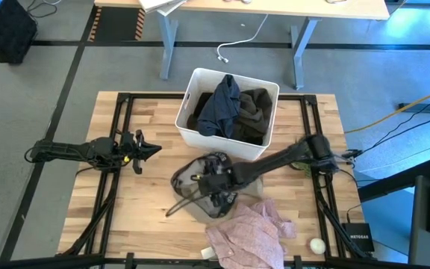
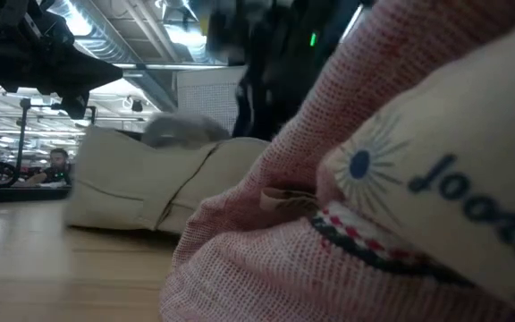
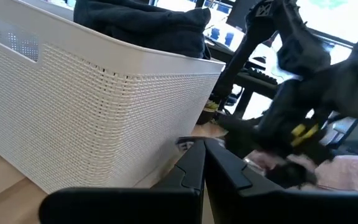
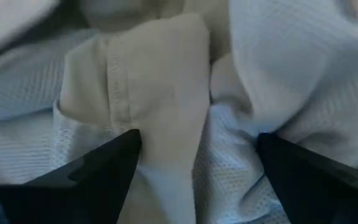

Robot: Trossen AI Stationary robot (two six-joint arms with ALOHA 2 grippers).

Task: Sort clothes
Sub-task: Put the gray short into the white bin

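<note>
From above, the white bin (image 1: 200, 133) stands at the far middle of the wooden table (image 1: 144, 202), with a dark navy garment (image 1: 221, 104) draped over an olive-green garment (image 1: 254, 112) inside it. Just in front of the bin lies a grey-beige garment (image 1: 189, 179), and the right gripper (image 1: 216, 187) is down on it, its arm reaching in from the bin's right side. In front of that, toward the near edge of the table, lies the pale pink garment (image 1: 251, 233), touching the grey-beige one. The left gripper (image 1: 146, 149) hangs to the left of the bin, well apart from the clothes, its fingers drawn together on nothing. In the low view the pale pink garment (image 2: 347, 206) fills the near side, a sewn label with blue lettering on it, and the grey-beige garment (image 2: 150, 183) lies behind it on the table; a person (image 2: 56, 165) sits far off in the room. The left wrist view shows the bin's woven wall (image 3: 92, 106) close by, dark cloth (image 3: 148, 25) heaped above its rim, the left gripper's fingers (image 3: 191, 168) closed together, and the right arm (image 3: 303, 93) beyond the bin. The right wrist view shows the right gripper (image 4: 197, 155) spread wide, its two fingers either side of a raised fold of the grey-beige garment (image 4: 160, 81), not clamped on it.
</note>
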